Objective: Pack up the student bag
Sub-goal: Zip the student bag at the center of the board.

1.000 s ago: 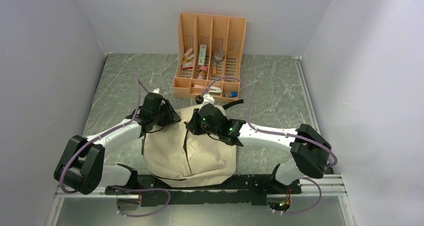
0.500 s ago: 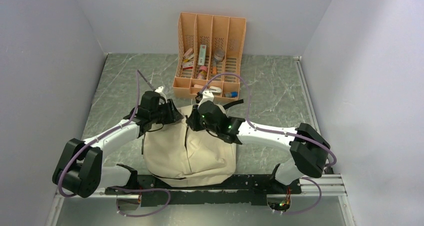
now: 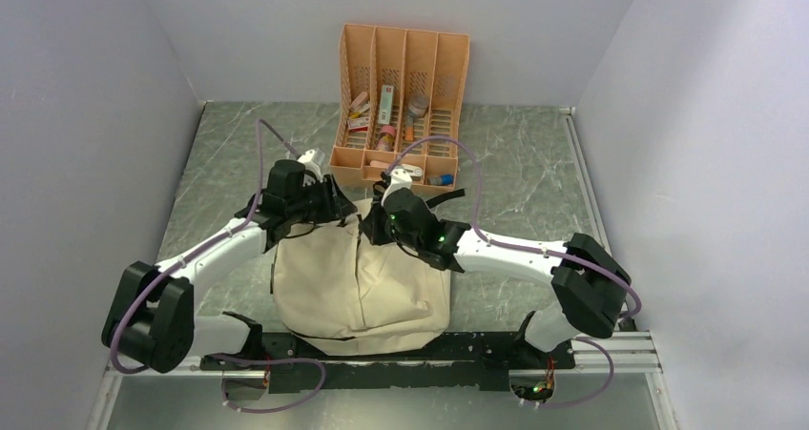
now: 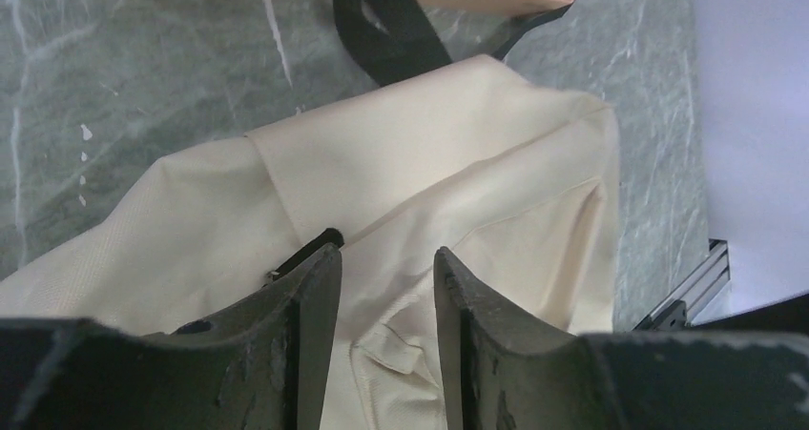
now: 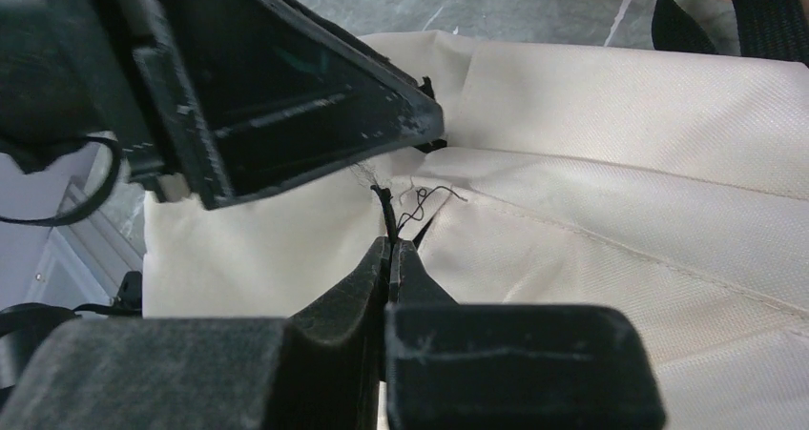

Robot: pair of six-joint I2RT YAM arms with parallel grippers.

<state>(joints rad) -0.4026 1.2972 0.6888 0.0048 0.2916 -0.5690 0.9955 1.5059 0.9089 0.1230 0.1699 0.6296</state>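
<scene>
The student bag (image 3: pixel 358 292) is a cream-beige backpack lying on the table between the two arms, its black strap (image 4: pixel 386 30) pointing toward the far side. My right gripper (image 5: pixel 389 251) is shut on a thin black zipper pull at the bag's top seam, with loose black threads beside it. In the top view the right gripper (image 3: pixel 369 226) sits at the bag's far edge. My left gripper (image 4: pixel 382 258) hovers right there too, jaws apart over creased bag fabric and a black zipper end (image 4: pixel 305 249). One left finger (image 5: pixel 382 115) hovers over the fabric close to the right fingertips.
An orange slotted desk organiser (image 3: pixel 401 96) with several small items stands just beyond the bag, close to both grippers. Grey walls close in the left, right and far sides. A black rail (image 3: pixel 477 349) runs along the near edge.
Both grippers have moved toward the far edge of the bag and closer together. The right jaws opened slightly, then closed on the zipper pull. The bag's top has shifted with them.
</scene>
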